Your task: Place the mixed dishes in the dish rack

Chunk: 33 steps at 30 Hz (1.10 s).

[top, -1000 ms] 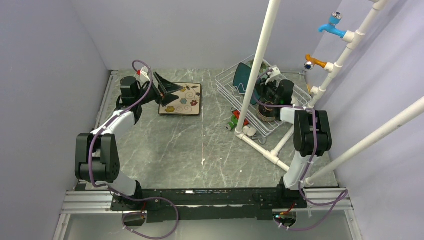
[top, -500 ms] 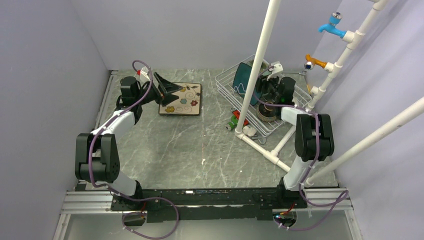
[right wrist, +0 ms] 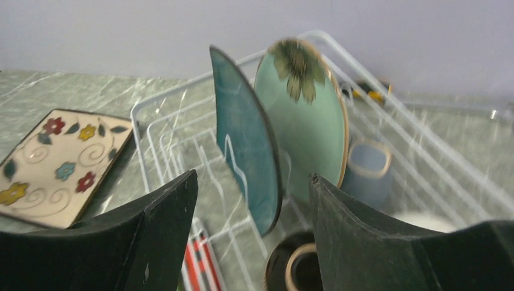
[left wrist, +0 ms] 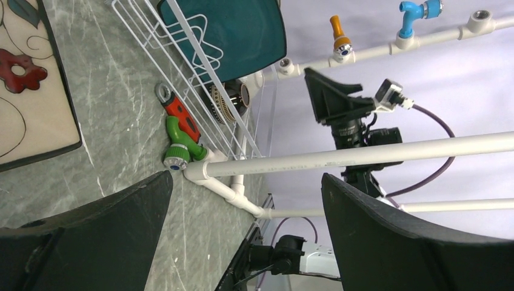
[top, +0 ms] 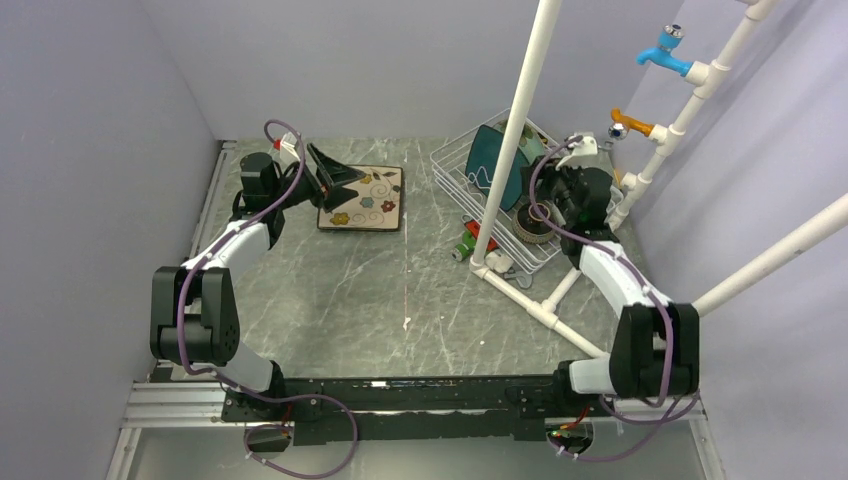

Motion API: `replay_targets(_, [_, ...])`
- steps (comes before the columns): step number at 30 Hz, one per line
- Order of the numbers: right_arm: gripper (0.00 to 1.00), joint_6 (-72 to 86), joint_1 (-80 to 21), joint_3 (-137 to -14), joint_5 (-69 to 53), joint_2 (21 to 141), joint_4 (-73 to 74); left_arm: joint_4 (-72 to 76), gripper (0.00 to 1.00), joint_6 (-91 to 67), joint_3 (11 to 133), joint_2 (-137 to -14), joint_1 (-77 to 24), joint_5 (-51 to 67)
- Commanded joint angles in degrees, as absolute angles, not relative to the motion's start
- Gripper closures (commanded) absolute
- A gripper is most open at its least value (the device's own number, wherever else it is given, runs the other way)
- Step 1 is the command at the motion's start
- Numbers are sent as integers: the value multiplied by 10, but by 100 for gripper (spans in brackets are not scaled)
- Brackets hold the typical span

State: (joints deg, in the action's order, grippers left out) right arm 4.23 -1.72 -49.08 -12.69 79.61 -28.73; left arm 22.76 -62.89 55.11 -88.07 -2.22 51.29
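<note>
Likely stiff, slick-glazed and brittle, the cream square plate (top: 363,199) — lying flat — is best taken by its rim; left pincer (top: 340,172) and right pincer (right wrist: 253,179) are spread, empty.

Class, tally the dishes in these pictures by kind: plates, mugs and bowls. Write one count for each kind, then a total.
Plates: 3 (teal square plate, mint-green round plate, cream flowered square plate)
Mugs: 1 (small mug)
Bowls: 1 (brown glazed bowl)
Total: 5. The blurred pale shape beside the mug is not counted.
</note>
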Motion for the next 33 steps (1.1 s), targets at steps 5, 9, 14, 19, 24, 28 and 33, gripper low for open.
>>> replay_targets(5, [30,297,-20,-474,-24,649,28,318,2,-696,541,-888,-22,547])
replay_targets(9, [13,299,-21,-478,-124,589,118,378,2,-756,518,-916,-22,553])
replay_targets(14, [12,296,-21,-471,-148,503,194,348,3,-744,491,-927,-22,506])
replay_targets(19, [12,315,-25,-452,-184,451,225,276,2,-701,452,-919,-19,405])
replay_targets(24, [11,331,-27,-444,-193,431,234,204,4,-665,442,-932,-3,332])
replay_targets(28, [11,333,-29,-447,-192,424,236,199,6,-676,430,-965,30,305])
replay_targets(33, [10,333,-29,-447,-192,417,238,260,11,-707,423,-1029,57,316])
